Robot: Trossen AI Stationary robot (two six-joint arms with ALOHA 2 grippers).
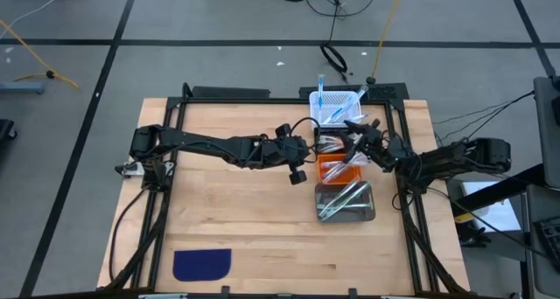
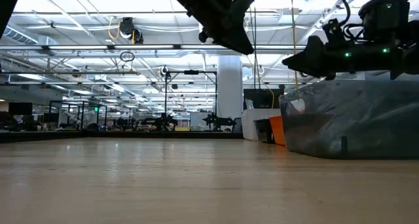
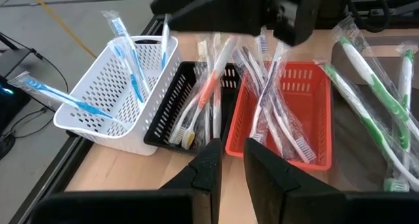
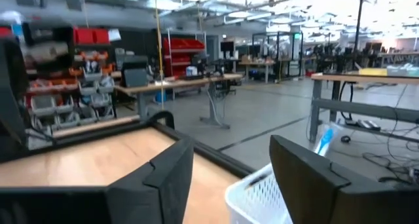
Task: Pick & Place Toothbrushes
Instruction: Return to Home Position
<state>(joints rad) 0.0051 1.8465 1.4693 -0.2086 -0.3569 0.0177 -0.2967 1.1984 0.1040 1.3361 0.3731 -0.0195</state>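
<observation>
The right claw (image 4: 229,155), spread wide and empty, hangs over the white bin (image 3: 108,96) by the table's far edge. The left claw (image 3: 234,149), narrowed to a slit and holding nothing, looks down the row. The toothbrushes (image 3: 208,93) lie sorted in the white bin, black bin (image 3: 167,103), orange bin (image 3: 319,98) and grey bin (image 1: 364,211). With both arms so close, a hasty retreat could knock them together or snag upright brushes, tipping a light bin.

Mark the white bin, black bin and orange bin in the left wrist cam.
white bin (image 3: 108,96): left wrist view, on its perforated side wall.
black bin (image 3: 171,106): left wrist view, on its lattice side wall.
orange bin (image 3: 319,103): left wrist view, on its side wall.
</observation>
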